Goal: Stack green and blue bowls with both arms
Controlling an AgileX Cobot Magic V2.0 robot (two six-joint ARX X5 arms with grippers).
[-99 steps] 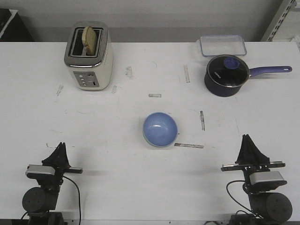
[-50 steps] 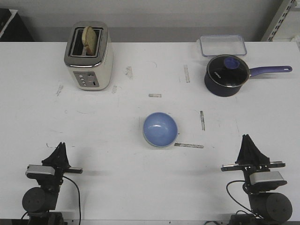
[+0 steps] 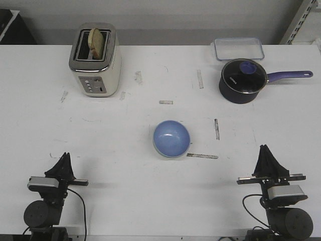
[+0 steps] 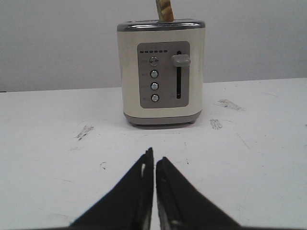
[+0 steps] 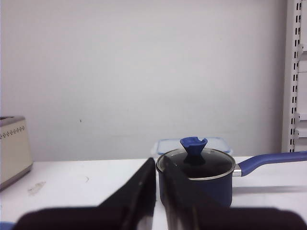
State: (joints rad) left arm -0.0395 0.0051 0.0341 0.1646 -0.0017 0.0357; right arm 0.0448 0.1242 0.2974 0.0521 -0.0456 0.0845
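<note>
The light blue bowl (image 3: 171,138) sits upright at the middle of the white table (image 3: 125,201). A thin pale edge shows round its lower rim; I cannot tell whether that is the green bowl under it, and no separate green bowl is in view. My left gripper (image 3: 64,161) rests shut and empty at the near left, far from the bowl; the left wrist view shows it (image 4: 153,157) pointing at the toaster. My right gripper (image 3: 266,153) rests shut and empty at the near right; the right wrist view shows it (image 5: 157,165) pointing at the pot.
A cream toaster (image 3: 95,60) with a slice of toast stands at the far left. A dark blue long-handled pot (image 3: 242,80) with a glass lid stands at the far right, and a clear lidded container (image 3: 238,48) lies behind it. Short tape strips (image 3: 202,155) lie near the bowl.
</note>
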